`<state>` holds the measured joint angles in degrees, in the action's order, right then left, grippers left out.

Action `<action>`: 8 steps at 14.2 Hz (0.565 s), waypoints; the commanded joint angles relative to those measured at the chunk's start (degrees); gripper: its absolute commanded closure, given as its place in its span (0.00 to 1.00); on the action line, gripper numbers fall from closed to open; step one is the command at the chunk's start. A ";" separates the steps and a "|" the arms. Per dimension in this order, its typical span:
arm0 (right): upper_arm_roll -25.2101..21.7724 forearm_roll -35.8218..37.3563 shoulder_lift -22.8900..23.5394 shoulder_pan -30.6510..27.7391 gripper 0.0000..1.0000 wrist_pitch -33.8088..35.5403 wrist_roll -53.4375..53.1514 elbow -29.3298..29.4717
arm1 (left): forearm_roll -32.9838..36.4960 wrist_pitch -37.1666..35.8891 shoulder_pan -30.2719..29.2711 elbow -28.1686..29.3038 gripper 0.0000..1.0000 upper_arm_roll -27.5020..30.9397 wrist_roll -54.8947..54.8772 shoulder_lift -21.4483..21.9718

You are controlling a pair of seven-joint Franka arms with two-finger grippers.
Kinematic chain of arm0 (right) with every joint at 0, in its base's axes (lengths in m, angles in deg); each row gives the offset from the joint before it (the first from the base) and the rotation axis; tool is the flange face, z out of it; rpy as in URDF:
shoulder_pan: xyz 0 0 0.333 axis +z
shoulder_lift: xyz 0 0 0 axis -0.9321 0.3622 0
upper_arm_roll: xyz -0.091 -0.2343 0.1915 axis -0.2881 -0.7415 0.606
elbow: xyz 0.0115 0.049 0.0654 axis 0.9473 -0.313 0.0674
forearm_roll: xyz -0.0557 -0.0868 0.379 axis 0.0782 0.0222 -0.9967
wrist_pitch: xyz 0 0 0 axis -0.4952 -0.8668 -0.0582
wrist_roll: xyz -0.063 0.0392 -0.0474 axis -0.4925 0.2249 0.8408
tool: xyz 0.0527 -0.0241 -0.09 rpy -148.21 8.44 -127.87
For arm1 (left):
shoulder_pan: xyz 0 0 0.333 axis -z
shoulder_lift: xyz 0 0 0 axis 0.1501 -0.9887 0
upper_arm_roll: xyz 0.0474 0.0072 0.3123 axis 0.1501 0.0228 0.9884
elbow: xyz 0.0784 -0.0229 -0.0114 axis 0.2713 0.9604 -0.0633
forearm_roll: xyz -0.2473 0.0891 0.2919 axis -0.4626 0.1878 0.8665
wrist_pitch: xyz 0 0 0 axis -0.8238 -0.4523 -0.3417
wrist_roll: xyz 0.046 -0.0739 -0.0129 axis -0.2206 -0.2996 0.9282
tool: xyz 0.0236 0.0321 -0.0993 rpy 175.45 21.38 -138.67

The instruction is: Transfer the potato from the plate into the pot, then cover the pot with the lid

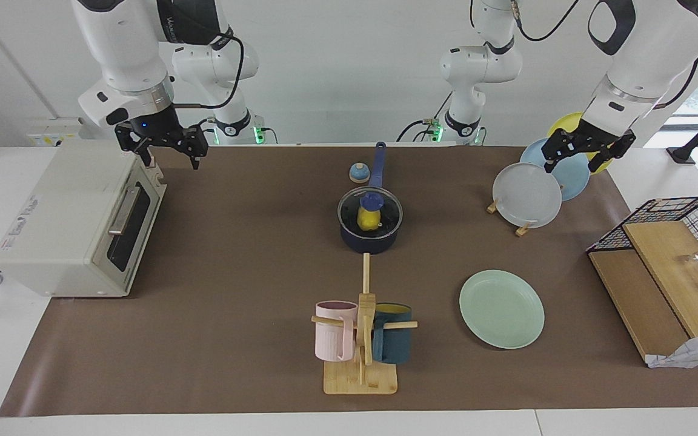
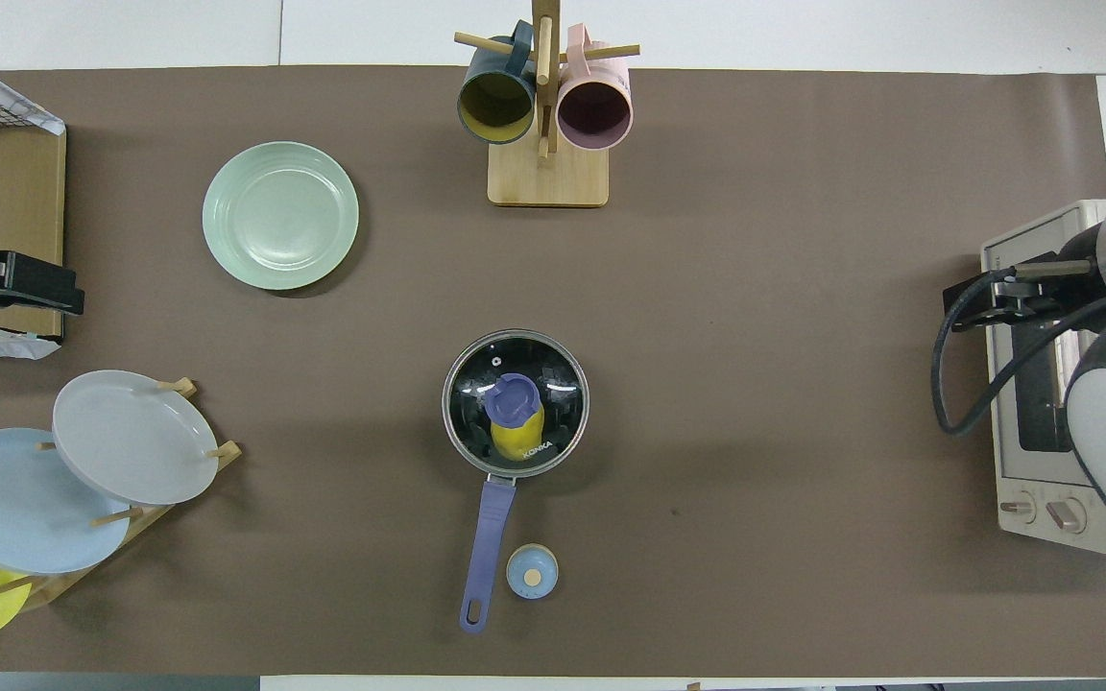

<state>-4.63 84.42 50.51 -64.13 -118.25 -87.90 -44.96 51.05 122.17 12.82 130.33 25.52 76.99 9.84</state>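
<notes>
Pot: we see the small dark navy saucepan with a black inside and a long straight blue handle near the middle of the brown-covered tabletop, its handle pointing toward the robots.
Lid: we see the round clear glass lid with a metal rim and a blue knob sitting on the pot and covering it.
Potato: we see the small bright yellow rounded potato inside the pot, showing through the glass under the knob.
Plate: we see the round flat pale mint-green plate lying bare, farther from the robots than the pot and toward the left arm's end of the tabletop.
Right end effector: we see the right end effector raised in the air, well apart from the pot, over the corner of the cream toaster oven at the right arm's end; its fingers stand apart and grasp nothing.
Left end effector: we see the left end effector raised, well apart from the pot, over the white, light-blue and yellow plates on a wooden rack; its fingers are spread wide and carry nothing.
Bell: we see a small blue-and-tan dome bell just beside the pot's handle, nearer to the robots than the pot.
Mug stand: we see a wooden stand with a pink mug and a dark teal mug farther from the robots than the pot.
</notes>
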 commanded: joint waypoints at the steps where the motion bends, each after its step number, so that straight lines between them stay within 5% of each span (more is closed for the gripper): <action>1: 0.39 -0.16 0.26 -2.35 0.00 2.22 1.22 0.91 | -0.48 -0.29 0.03 0.62 0.00 0.20 0.57 1.00; 8: 0.04 -1.13 0.43 -4.02 0.00 2.49 1.57 1.00 | -0.57 -0.29 0.03 0.62 0.00 0.20 0.57 1.00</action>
<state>-4.89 84.33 50.60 -66.87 -116.95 -87.85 -44.83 51.05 122.17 12.82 130.33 25.52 76.99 9.84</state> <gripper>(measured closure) 0.000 0.000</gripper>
